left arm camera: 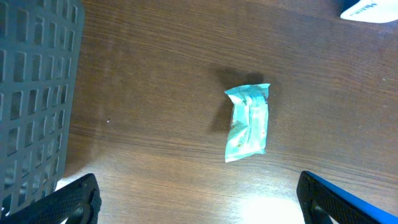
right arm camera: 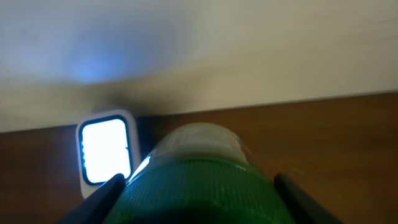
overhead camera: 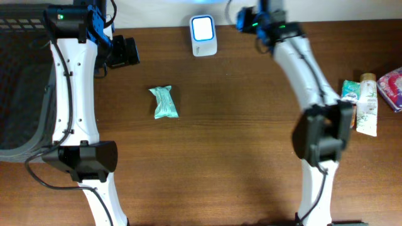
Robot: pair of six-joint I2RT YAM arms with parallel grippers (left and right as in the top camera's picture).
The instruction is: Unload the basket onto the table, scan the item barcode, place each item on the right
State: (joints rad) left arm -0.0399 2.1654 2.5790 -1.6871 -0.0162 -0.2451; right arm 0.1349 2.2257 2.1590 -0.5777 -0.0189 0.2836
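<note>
Your right gripper (right arm camera: 199, 193) was clamped around a green round-bodied plastic container (right arm camera: 198, 158), one dark finger on either flank, up at the far side of the dark wooden table (overhead camera: 239, 125). The container's long axis ran straight out ahead of the wrist, toward the pale wall. The small white scanner with a glowing window (right arm camera: 104, 151) stood just off to its left, near but not touching. Judging by that, you needed a short sideways carry to the left, perhaps with a roll, since I could not see the barcode. Your right arm was the nearer one to the scanner. Room was tight behind, where the table's back edge ran just past the scanner, while the wood in front lay bare. Your left gripper (left arm camera: 196, 186) hung spread wide and empty over a mint-green crinkled pouch (left arm camera: 247, 122), well apart from the scanner, with a grey mesh basket (left arm camera: 37, 93) at its side.
</note>
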